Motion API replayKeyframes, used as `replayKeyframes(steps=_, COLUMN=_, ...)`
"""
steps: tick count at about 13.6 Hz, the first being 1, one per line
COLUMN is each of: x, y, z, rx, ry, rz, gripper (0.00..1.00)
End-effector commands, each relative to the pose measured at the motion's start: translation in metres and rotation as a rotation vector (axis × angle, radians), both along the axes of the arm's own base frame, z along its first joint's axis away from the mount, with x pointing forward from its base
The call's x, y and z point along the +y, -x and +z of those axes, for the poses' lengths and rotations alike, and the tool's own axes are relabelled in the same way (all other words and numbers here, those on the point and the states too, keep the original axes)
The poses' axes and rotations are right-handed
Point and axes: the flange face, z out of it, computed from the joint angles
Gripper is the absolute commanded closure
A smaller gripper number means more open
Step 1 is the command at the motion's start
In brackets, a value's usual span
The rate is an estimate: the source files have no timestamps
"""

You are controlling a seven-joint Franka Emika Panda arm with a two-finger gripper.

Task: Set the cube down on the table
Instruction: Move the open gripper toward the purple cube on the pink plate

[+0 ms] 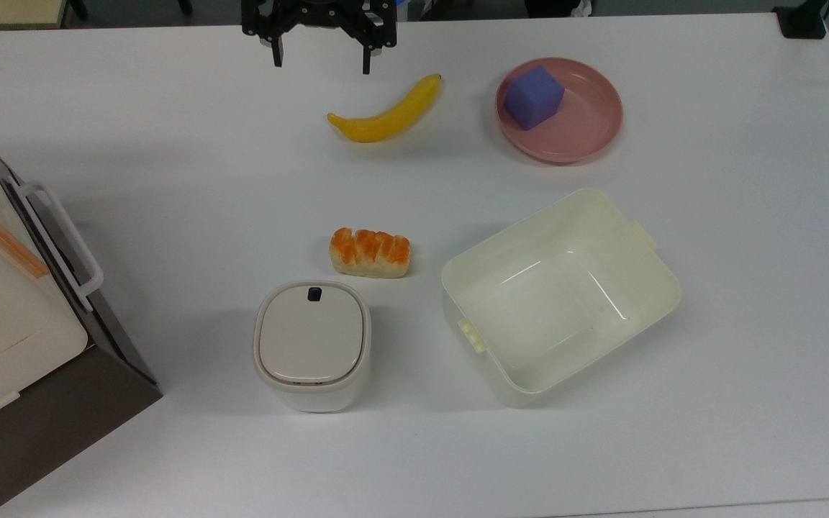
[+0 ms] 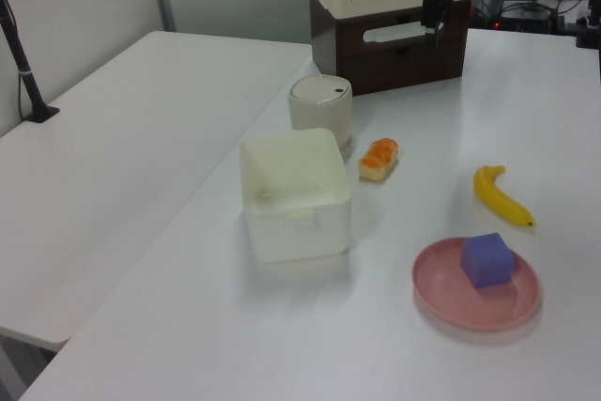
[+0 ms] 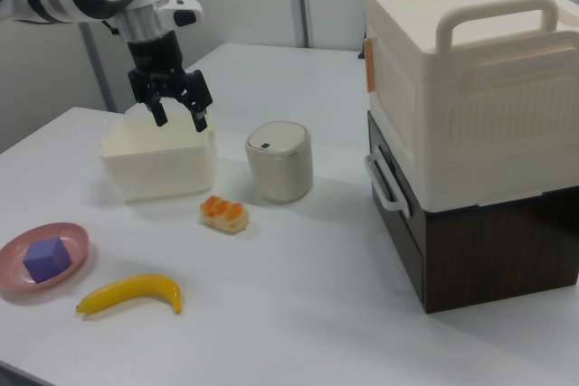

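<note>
Claw (image 1: 321, 61) spread wide, empty, well apart from cube (image 1: 534, 97) on pink dish (image 1: 587, 137); looks light, rigid — pinch opposite flat faces.

White-and-silver arm, black joint band, black two-finger pincer (image 3: 178, 117)

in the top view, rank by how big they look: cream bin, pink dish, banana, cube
1. cream bin
2. pink dish
3. banana, long like the dish is wide, but thin
4. cube

Bright, even overhead light leaves soft shadows on the table (image 1: 170, 180) and faint glare inside the bin (image 1: 565, 288).
</note>
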Motion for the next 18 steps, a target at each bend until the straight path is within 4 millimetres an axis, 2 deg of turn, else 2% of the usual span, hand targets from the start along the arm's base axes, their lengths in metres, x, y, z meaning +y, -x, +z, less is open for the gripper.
replayKeyframes(steps=1, x=0.005, y=0.011, z=0.001, rx=0.032, ry=-0.006, rz=0.028, gripper=0.0)
replayKeyframes(steps=5, x=0.009, y=0.008, z=-0.003, rx=0.034, ry=-0.005, rz=0.034, gripper=0.0)
replayKeyframes(steps=10, x=0.026, y=0.008, z=-0.009, rx=0.047, ry=-0.014, rz=0.096, gripper=0.0)
replayKeyframes(steps=14, x=0.068, y=0.015, z=-0.025, rx=0.083, ry=-0.052, rz=0.16, gripper=0.0)
replayKeyframes(steps=15, x=0.084, y=0.018, z=-0.029, rx=0.094, ry=-0.052, rz=0.187, gripper=0.0)
replayKeyframes(steps=18, x=0.164, y=0.048, z=-0.072, rx=0.188, ry=-0.043, rz=0.33, gripper=0.0)
